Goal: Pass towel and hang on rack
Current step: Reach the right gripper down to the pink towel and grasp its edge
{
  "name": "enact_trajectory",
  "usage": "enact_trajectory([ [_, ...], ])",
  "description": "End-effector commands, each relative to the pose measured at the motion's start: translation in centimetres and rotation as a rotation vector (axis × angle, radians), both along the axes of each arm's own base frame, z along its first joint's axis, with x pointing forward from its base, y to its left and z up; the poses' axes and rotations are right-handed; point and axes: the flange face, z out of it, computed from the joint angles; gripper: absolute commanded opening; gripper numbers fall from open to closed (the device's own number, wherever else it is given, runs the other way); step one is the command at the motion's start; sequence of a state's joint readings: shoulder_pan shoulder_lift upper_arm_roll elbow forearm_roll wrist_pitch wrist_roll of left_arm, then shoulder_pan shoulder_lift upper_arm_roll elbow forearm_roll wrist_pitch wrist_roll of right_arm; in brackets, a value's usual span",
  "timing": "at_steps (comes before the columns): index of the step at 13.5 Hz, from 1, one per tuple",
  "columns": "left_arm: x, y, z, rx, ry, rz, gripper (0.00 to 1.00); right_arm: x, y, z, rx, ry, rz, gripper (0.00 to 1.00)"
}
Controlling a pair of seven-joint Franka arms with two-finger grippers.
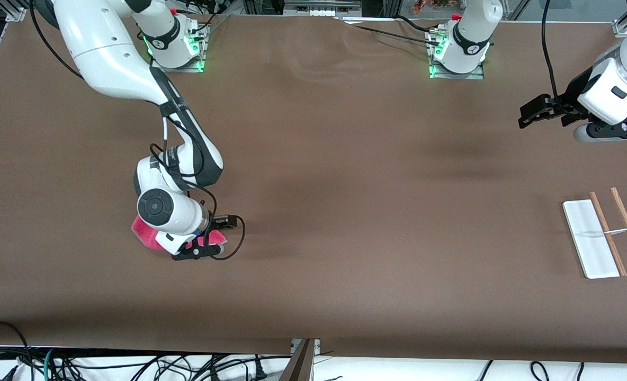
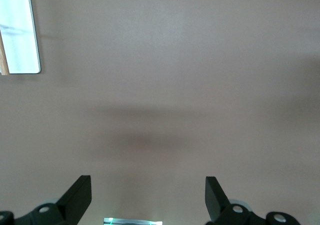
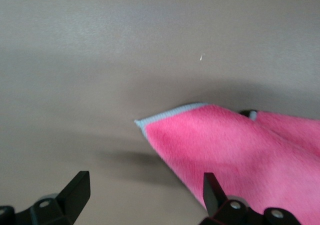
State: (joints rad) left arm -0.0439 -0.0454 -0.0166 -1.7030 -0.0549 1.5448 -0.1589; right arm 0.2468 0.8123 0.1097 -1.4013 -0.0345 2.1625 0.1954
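The towel (image 1: 145, 233) lies pink face up on the brown table at the right arm's end, mostly hidden under the right hand. My right gripper (image 1: 215, 237) is low over it and open. In the right wrist view the towel's (image 3: 240, 145) pale-trimmed corner points into the gap of the open gripper (image 3: 145, 195), with one fingertip (image 3: 212, 190) over the towel's edge. The rack (image 1: 591, 238) stands at the left arm's end, with a white base, two wooden rods and a thin crossbar (image 1: 619, 231). My left gripper (image 1: 528, 114) waits open and empty over bare table, and its wrist view (image 2: 148, 195) shows the rack's base (image 2: 20, 30).
The arms' bases (image 1: 178, 50) (image 1: 459, 58) stand along the table's edge farthest from the front camera. Loose cables (image 1: 80, 365) lie under the table's edge nearest the front camera. Bare brown table (image 1: 372, 211) stretches between towel and rack.
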Motion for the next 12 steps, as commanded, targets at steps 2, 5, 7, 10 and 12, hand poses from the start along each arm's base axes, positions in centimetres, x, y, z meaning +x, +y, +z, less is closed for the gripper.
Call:
enact_trajectory([
  [2,0.2,0.0,0.5,-0.02,0.007,-0.009,1.0,-0.6,0.2,-2.6,0.007,-0.053,0.003,1.0],
  [5,0.2,0.0,0.6,-0.02,0.007,-0.009,1.0,-0.8,0.5,-3.4,0.004,-0.056,0.011,0.99],
  [7,0.2,0.0,0.5,-0.02,0.009,-0.009,1.0,-0.9,0.4,-3.9,-0.018,-0.059,0.032,0.76],
  [10,0.2,0.0,0.5,-0.02,0.009,-0.009,1.0,-0.9,0.4,-4.0,-0.03,-0.062,0.043,0.44],
  [12,0.2,0.0,0.5,-0.02,0.009,-0.009,1.0,-0.9,0.3,-4.2,-0.03,-0.059,0.042,0.26],
])
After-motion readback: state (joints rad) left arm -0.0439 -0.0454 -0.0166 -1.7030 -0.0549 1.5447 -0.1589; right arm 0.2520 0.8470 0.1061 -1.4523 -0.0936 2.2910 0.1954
